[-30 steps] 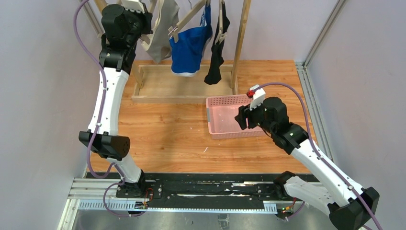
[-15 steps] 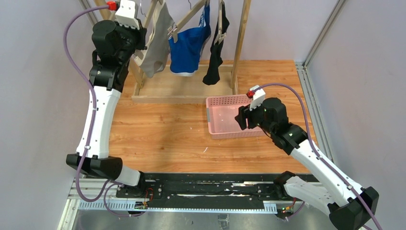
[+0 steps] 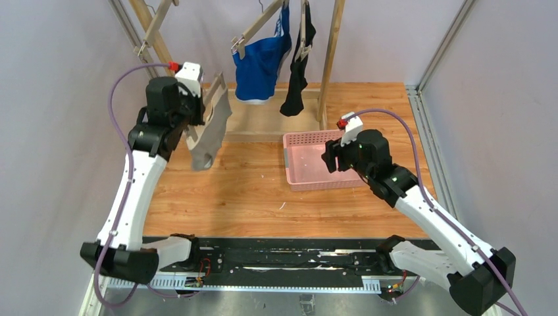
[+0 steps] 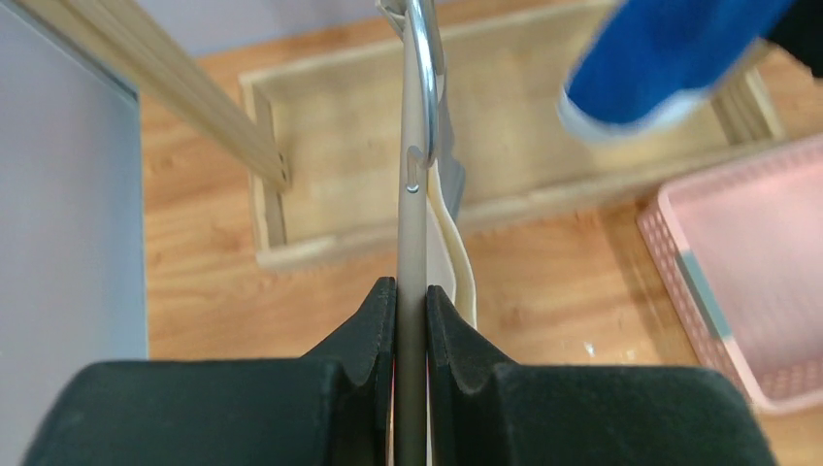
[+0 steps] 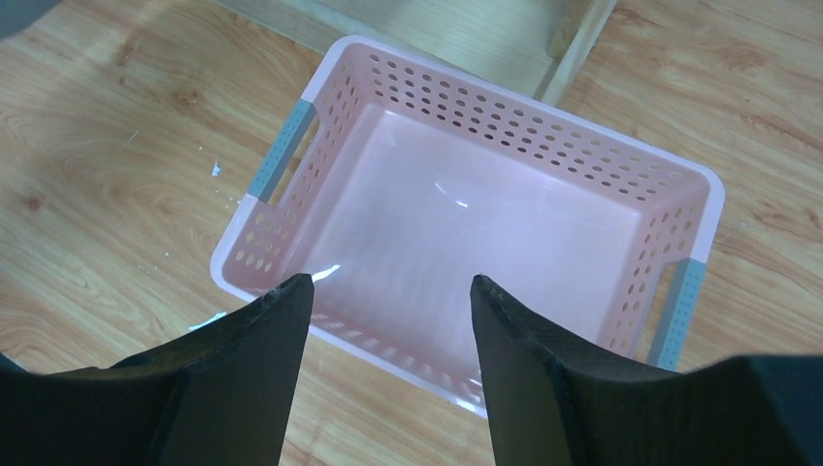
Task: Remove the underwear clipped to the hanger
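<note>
While the light grey briefs hang from their wooden hanger, that hanger is off the rack and sits tilted in the air over the left part of the table, with the cloth drooping below it, clear of the wood. My left hand is clenched on the hanger's wooden bar; from my left wrist I see the wooden bar running straight up out of the pinch of both black fingers, and a pale edge of cloth curving just beside it on the right. Whether the clips on this hanger are biting the cloth I cannot tell from here

Behind and to the right, the blue briefs with white trim hang from a second wooden hanger on the rack, and the black briefs hang just beside them, nearer the right post. Both dangle above the rack's shallow wooden base, well apart from the grey pair

In front of that right post stands the pink perforated basket with grey-blue handles, nothing in it. My right hand hovers over its near rim, released, the two dark fingers standing wide with only the basket's floor showing between them
</note>
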`<state>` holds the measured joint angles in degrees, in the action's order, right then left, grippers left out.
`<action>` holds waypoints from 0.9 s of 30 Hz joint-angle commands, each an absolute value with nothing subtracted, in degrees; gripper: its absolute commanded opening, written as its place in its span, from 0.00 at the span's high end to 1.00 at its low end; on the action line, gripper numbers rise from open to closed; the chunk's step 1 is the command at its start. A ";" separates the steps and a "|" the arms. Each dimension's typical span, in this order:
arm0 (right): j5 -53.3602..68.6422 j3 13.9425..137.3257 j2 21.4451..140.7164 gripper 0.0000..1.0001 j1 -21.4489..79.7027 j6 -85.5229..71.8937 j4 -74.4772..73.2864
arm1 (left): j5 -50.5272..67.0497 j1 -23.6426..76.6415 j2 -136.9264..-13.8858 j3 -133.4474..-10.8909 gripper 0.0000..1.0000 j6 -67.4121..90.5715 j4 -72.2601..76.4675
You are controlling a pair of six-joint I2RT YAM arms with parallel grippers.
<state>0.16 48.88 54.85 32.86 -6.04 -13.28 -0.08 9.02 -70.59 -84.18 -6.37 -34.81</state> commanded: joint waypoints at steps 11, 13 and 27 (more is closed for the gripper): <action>5.56 59.54 67.56 0.37 33.79 -7.47 -6.59 | -9.28 15.29 -52.72 -70.52 1.00 2.28 -52.72; 6.36 60.98 68.72 0.37 33.81 -7.34 -6.40 | -8.36 15.29 -51.27 -70.24 1.00 2.98 -52.65; 18.60 72.25 76.31 0.23 32.54 0.53 -11.19 | 28.71 15.25 -44.82 -67.75 1.00 -5.02 -52.57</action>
<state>10.24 67.75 74.78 32.86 -3.90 -8.40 15.42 14.98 -46.50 -69.47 -0.36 -53.43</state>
